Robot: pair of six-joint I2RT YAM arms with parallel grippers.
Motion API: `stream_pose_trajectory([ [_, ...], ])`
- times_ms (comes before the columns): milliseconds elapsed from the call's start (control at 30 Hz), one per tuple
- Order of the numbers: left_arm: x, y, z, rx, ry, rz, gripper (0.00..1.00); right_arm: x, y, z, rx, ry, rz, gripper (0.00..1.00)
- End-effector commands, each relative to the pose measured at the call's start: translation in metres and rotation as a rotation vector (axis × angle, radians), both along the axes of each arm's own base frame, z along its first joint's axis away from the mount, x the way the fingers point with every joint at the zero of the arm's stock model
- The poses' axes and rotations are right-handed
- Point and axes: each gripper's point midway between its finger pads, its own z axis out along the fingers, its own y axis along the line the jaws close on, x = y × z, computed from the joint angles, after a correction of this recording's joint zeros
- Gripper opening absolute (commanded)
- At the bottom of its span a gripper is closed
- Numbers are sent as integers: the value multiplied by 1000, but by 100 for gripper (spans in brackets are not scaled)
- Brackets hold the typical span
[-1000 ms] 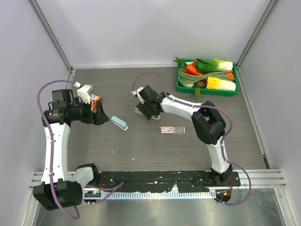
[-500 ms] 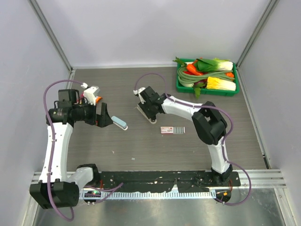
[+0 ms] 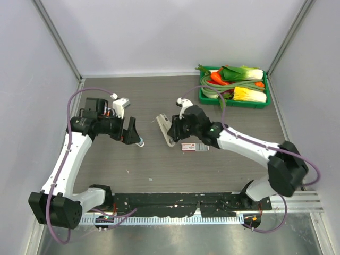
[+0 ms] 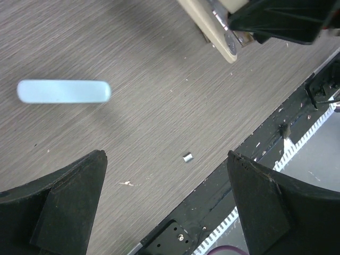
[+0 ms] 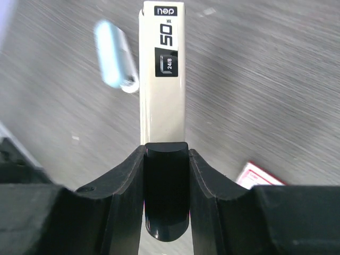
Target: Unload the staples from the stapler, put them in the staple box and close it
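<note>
Nearest the arm bases, a small silvery bit [image 4: 187, 157] lies alone on the grey wood-grain surface [image 3: 175, 170]; whether it is one of the staples cannot be told. Farther in, slightly right of centre, a pink-and-white box [image 3: 194, 147] lies flat. Just beyond it the right fingers [image 5: 119, 183] are clamped on one end of a cream bar [image 5: 162, 79] printed with "50" and "24/8". The rest of the bar juts out free toward the left arm; this bar is the stapler. Another object [image 4: 64, 91] lies flat on the surface left of centre, pale blue top up, just beside the bar's free end, with a small whitish metal part at its near end. The left fingers [image 4: 69, 196] are spread wide above the surface with nothing between them, and in the overhead view they partly cover the blue-topped object. At the far right corner stands a green tray [image 3: 234, 104] heaped with vegetables.
</note>
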Motion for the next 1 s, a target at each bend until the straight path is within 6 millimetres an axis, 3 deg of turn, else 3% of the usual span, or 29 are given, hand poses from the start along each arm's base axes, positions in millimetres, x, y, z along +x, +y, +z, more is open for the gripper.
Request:
stream_pose_trajectory([
  [0,2,-22,3,-28,-33,-49,100,0,27,117,520,-117,-70,1],
  [33,1,-26,2,-21,-33,-54,100,-5,25,130,574,-128,-69,1],
  [67,1,-28,0,-7,-42,-57,100,-9,23,127,595,-116,-79,1],
  [133,-4,-40,-1,-12,-41,-90,100,-15,25,145,682,-124,-83,1],
  [367,-7,-58,-2,-30,-48,-153,100,-38,32,163,835,-102,-67,1],
  [733,-13,-87,-10,-55,-53,-265,100,-54,44,167,876,-92,-69,1],
  [900,-14,-85,-16,-26,-67,-278,87,-54,45,171,883,-95,-67,1],
  [967,-15,-85,-15,-28,-79,-283,78,-54,46,169,886,-86,-65,1],
])
